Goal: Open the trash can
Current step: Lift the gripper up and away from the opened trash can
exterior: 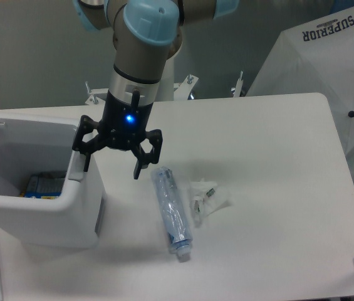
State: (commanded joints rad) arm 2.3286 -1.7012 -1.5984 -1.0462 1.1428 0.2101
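Landmark: the trash can [39,210], a white boxy bin at the left edge of the table [277,188]; every place below is given from it.
Nearest, right of the bin: a crushed clear plastic bottle [171,210] lies on its side on the table, cap end toward the camera, near the bin but not touching it.
Beyond the bottle: a crumpled clear wrapper [208,197], farther right, just beside the bottle.
Bin state: the top looks open, since the inside shows and something blue and yellow [44,185] lies at the bottom; a white edge at the far left may be the raised lid, but I cannot tell for sure.
Gripper: the gripper [115,164] hangs at the bin's right rim, jaws spread and holding nothing, one finger at or over the rim, the other out over the table.
Step in hand: judged as finishing the opening; lift straight up and clear so no finger catches the wall.
In the way: the bottle lies under a rightward retreat; keep height.
Far behind: a white umbrella [327,69] past the table's right end, well apart.
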